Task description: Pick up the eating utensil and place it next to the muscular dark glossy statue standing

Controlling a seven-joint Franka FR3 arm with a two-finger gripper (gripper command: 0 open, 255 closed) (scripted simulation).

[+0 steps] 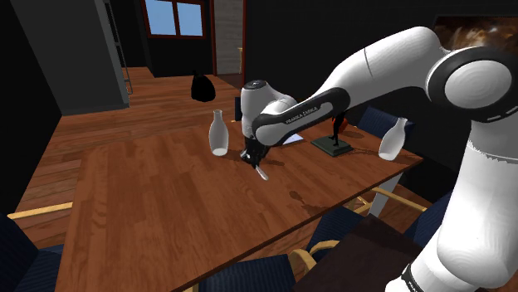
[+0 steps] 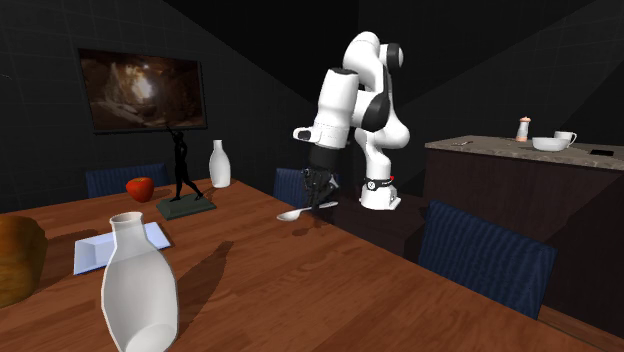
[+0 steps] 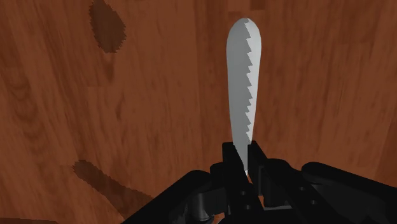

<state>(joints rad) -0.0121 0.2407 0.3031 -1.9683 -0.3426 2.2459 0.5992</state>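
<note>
two black fingers [image 3: 230,159] pinch the thin end of a pale spoon [image 3: 245,83] in the wrist view, so the hand [image 3: 246,156] is clenched on it. the wider end reaches out past the fingertips over brown wood. the second exterior view adds the height: the spoon [image 2: 297,213] sticks out from just under the hand [image 2: 320,190], clear of the worktop [image 2: 330,290], with its shadow on the wood below. the shoulder view places the dark statue [image 1: 334,128] on its green base [image 1: 332,148], well apart from the hand [image 1: 253,156], toward that view's right. a white bottle [image 1: 218,133] stands just beside the hand on its far side. a shallow pale tray [image 1: 290,138] lies between hand and statue. a second white bottle [image 1: 393,139] stands beyond the statue, near the worktop's edge. a red apple [image 2: 141,188] sits near the statue [image 2: 181,160] in the second exterior view.
</note>
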